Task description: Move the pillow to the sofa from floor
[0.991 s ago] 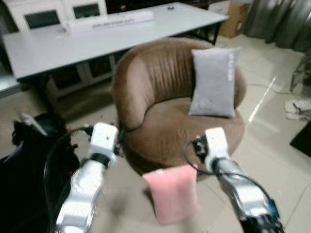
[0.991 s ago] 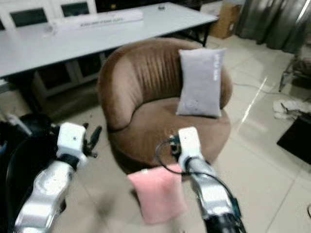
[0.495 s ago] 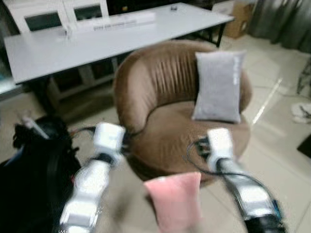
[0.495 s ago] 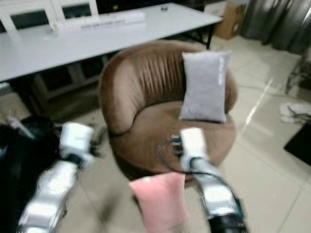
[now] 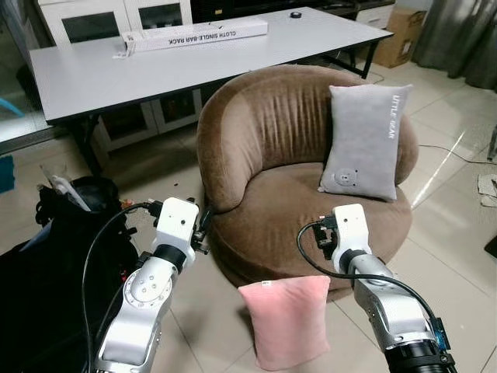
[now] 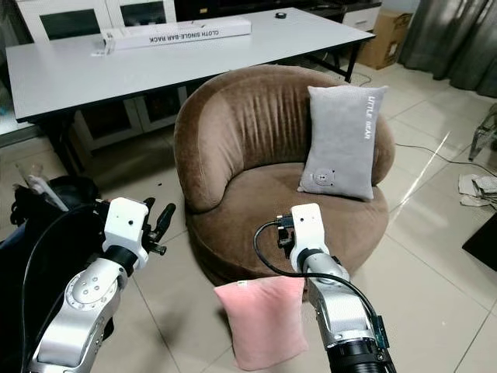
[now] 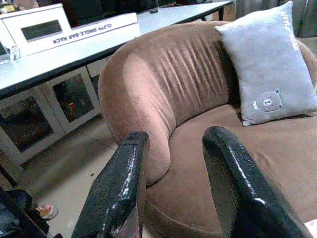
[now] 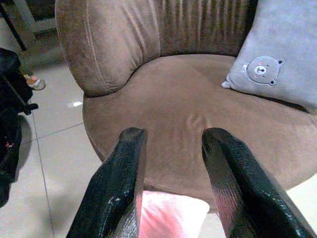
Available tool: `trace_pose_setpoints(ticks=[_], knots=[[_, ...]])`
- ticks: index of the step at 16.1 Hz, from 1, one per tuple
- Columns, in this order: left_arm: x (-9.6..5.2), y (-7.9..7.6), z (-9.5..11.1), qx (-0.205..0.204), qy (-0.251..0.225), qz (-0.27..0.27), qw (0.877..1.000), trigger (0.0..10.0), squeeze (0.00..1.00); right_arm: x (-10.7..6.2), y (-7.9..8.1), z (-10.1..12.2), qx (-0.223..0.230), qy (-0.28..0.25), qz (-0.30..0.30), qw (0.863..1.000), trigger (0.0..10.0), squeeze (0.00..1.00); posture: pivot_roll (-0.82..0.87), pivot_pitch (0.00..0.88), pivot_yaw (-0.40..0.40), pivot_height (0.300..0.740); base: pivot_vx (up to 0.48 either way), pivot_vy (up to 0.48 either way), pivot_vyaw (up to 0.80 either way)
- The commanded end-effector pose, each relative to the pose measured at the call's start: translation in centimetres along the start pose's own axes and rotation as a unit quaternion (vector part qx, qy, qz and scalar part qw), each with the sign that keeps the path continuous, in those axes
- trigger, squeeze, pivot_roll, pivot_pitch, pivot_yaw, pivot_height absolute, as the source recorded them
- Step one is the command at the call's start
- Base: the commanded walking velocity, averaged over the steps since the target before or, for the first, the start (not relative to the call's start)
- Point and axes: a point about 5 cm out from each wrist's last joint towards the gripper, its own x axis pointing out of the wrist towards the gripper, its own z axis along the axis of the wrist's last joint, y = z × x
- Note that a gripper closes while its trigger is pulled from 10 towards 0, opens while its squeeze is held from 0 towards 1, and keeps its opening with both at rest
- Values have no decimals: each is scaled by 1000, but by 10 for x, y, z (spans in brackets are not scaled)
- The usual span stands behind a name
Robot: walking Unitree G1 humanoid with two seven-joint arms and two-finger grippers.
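Your pink pillow (image 5: 284, 320) stands on the tiled floor (image 5: 450, 256), in front of the brown sofa (image 5: 272, 155), between the two arms. Both the left gripper (image 7: 173, 183) and the right gripper (image 8: 171, 183) hang above it, fingers spread apart and holding nothing. A grey pillow (image 5: 365, 144) already rests against the sofa's back.

long white box (image 5: 196, 34): "CLOTH SINGLE-BAR RACK" | grey pillow (image 5: 367, 141): "LITTLE BEAR" along its edge

A soft pink pillow (image 5: 284, 319), rectangular and plain, stands on the tiled floor (image 5: 210, 326) in front of the round brown sofa (image 5: 268, 148), just below and between the left tool (image 7: 171, 186) and right tool (image 8: 171, 181).
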Motion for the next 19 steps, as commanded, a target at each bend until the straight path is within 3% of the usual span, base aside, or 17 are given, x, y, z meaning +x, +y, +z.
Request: trace_pose_setpoints(ticks=[1,7,19], knots=[[1,0,-1,4,4,0,1000,10000,0,1,-3,1,-1,-1,-5,1000,10000,0,78,0,10,679,0,0,0],[1,0,-1,4,4,-2,1000,10000,0,0,-3,1,0,-2,-8,1000,10000,0,78,0,10,619,0,0,0],[1,-3,-3,0,8,-2,1000,10000,0,-3,-8,-2,-2,1,-18,1000,10000,0,61,0,16,619,0,0,0]])
